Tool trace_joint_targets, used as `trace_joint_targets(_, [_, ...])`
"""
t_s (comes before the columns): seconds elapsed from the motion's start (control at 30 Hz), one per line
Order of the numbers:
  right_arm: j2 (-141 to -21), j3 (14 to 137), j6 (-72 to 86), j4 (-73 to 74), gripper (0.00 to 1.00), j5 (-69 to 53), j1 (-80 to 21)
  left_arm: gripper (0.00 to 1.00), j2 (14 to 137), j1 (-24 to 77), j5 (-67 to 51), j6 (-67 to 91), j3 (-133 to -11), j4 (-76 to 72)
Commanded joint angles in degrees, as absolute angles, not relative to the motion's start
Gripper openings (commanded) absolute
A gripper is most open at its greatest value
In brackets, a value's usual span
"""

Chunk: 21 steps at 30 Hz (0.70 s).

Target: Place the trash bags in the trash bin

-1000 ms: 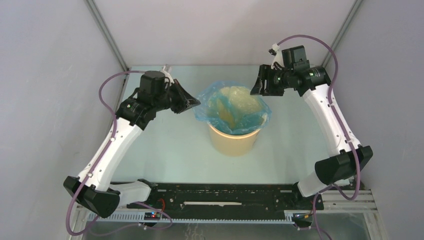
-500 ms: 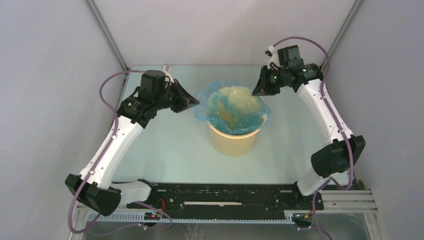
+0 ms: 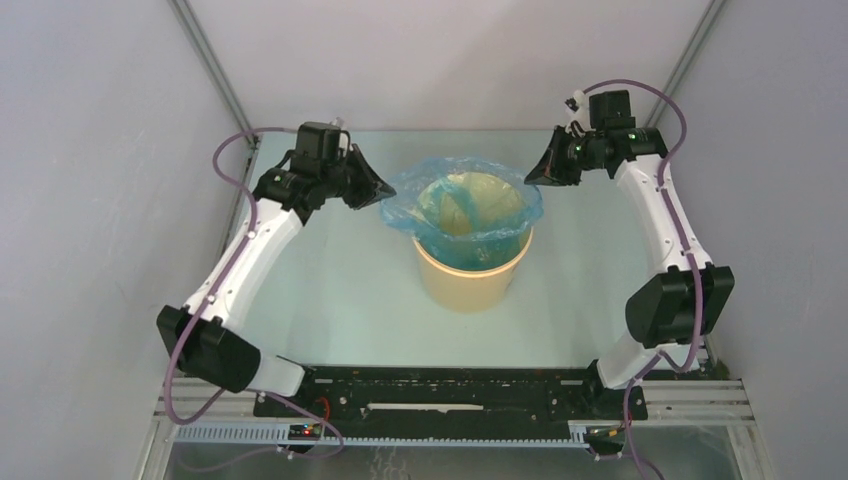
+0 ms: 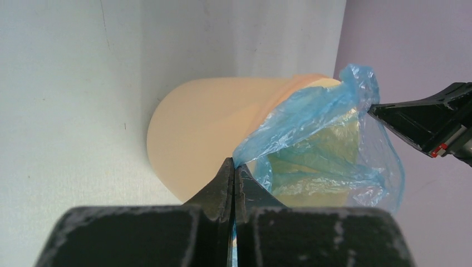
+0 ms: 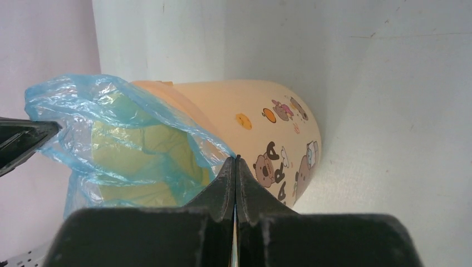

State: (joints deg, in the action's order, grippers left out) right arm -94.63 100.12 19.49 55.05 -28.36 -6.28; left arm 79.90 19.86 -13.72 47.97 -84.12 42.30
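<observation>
At the middle of the pale table [image 3: 330,300] stands one tan, round, slightly tapered plastic trash bin [image 3: 470,282]. One thin, crinkly, translucent light-blue film trash bag [image 3: 408,200] sits in its mouth. The bag's body hangs inside the bin, its front edge is held up above the lip, and the rest of its rim stands up around the opening.

The right wrist view shows cartoon bears and letters printed on the bin's wall [image 5: 278,161].

Two grippers flank the bin. The left gripper [image 3: 384,193] has its fingers pressed together on the bag's left edge [image 4: 278,139]. The right gripper [image 3: 531,178] pinches the right rear edge [image 5: 167,128] in the same way, and the film is drawn taut between them.

Each wrist view shows the opposite gripper's dark tip at the far side of the bag. A purple cable [image 3: 225,160] loops along each arm, grey walls [image 3: 100,150] close in the table on both sides, and a black rail [image 3: 450,385] crosses the near edge.

Half a second earlier the bag's mouth was narrower and sagged toward the front. Both grippers now stand farther apart and farther back, and the mouth is a wide oval.
</observation>
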Motion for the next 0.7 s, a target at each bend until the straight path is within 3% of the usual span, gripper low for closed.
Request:
trace_joint_targets(0.0, [-96.46,100.73,21.03,52.51,0.0,-32.32,-5.54,0.0,82.55,19.15,-14.63,45.35,-89.37,41.8])
trace_joint_targets(0.5, [-100.06,95.68,19.76,52.85,0.0,-32.91,-2.88,0.0,93.29,17.58,-17.77,39.9,-92.3,46.85])
trace_joint_targets(0.67, [-96.78,90.94,19.38,52.14,0.0,-33.06,-2.61,0.11,90.31,17.58,-22.65,40.89,-88.08,44.63])
